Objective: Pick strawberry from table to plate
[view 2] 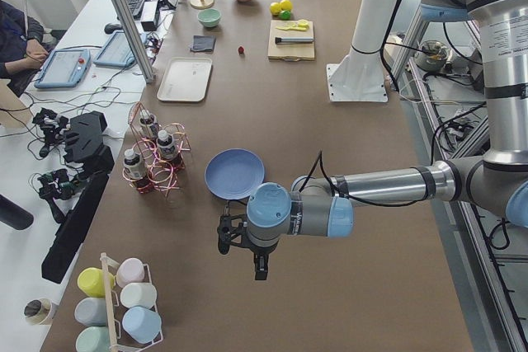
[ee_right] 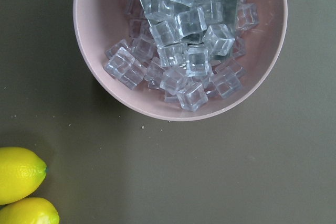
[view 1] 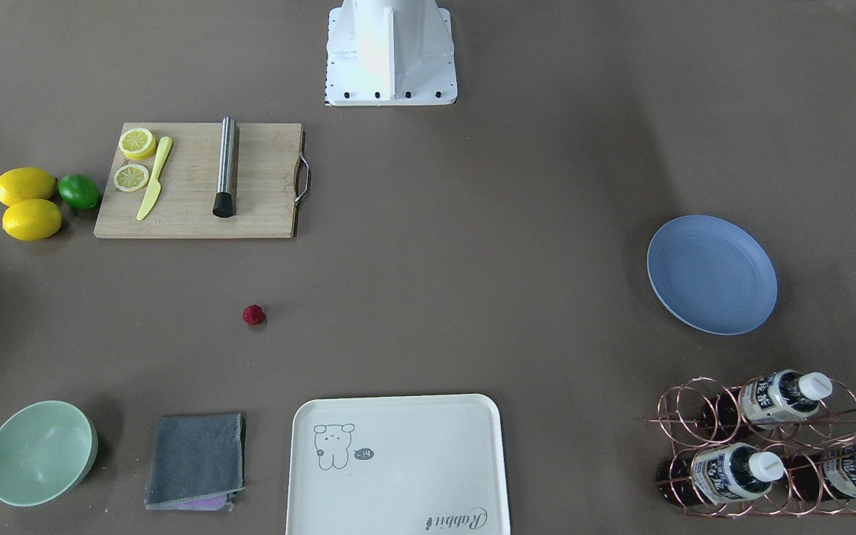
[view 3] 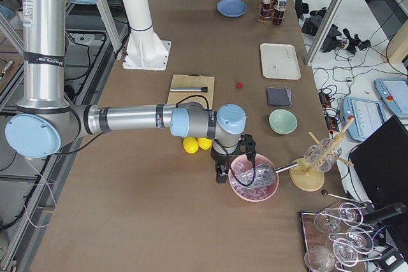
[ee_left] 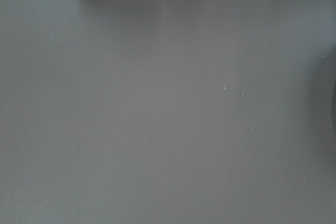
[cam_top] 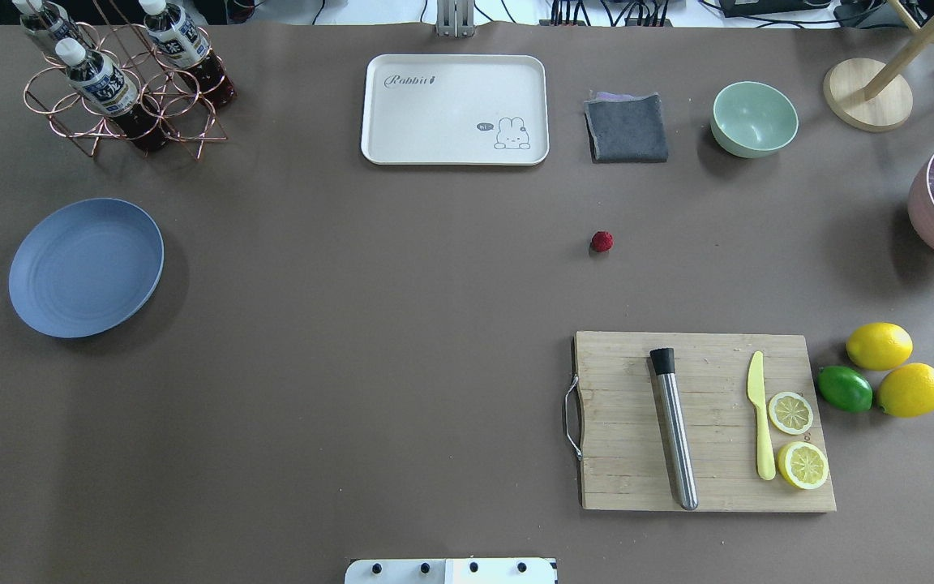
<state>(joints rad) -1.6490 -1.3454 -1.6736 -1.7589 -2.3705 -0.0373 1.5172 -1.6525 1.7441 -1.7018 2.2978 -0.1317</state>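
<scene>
Nothing was done yet: strawberry (view 1: 253,315) sat on the table (view 1: 472,260), well apart from the empty plate (view 1: 712,275). Couldn't tell if left gripper (view 2: 246,246) or right gripper (view 3: 233,162) was open.

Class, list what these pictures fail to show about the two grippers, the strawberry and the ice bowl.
- Left gripper: seen only in the exterior left view; open or shut cannot be told.
- Right gripper: seen only in the exterior right view; same doubt.
- Strawberry: too small for surface detail in the side views.
- Pink ice bowl: cut off by the overhead view's right edge.
</scene>
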